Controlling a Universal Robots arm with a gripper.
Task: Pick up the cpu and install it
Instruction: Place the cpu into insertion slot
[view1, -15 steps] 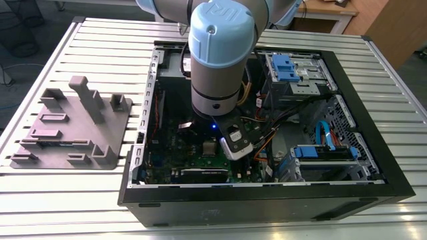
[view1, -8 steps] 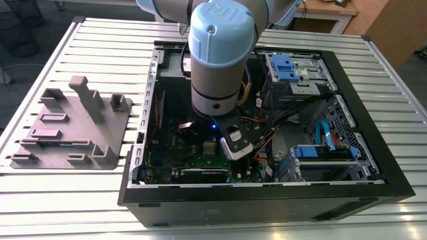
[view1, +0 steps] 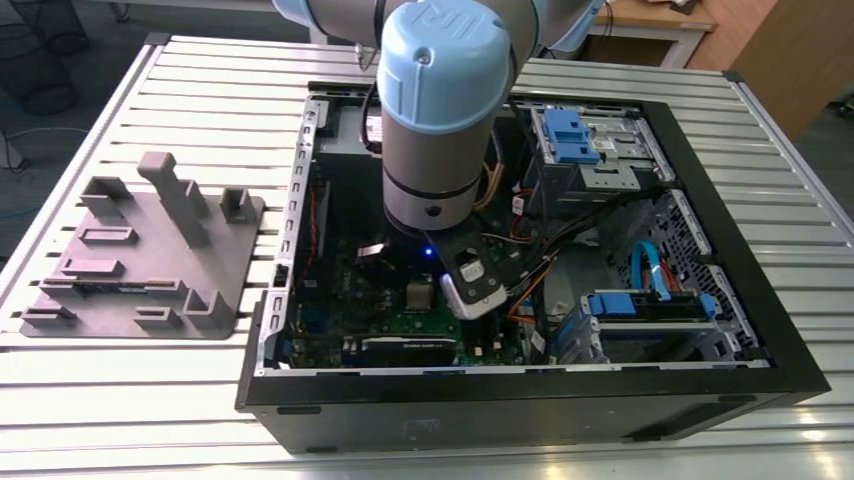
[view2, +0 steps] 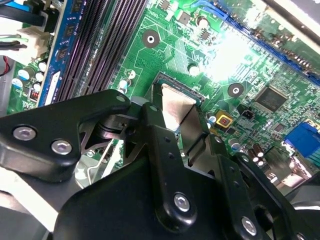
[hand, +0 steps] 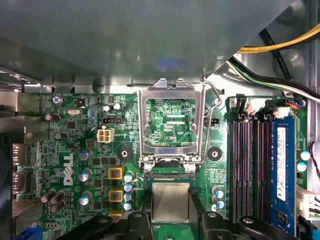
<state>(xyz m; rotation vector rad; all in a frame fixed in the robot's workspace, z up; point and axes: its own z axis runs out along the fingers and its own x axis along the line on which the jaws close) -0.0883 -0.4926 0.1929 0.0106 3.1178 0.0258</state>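
The black gripper (hand: 172, 218) pinches the flat, silvery square cpu (hand: 171, 197) by two opposite edges at the dark socket (hand: 170, 176), beyond which the shiny metal socket frame (hand: 170, 122) stands hinged open on the green motherboard (hand: 75, 150) inside the open black computer case (view1: 534, 400) on a ribbed metal table (view1: 147, 410).

arm (view1: 427, 150): grey tube, pale-blue joint cap | wrist light (view1: 429, 250): blue | tool (view2: 182, 130): black linkage plates | screws (view2: 181, 202): silver

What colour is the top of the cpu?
Plain silvery grey metal. The cpu shows best in the first wrist view.
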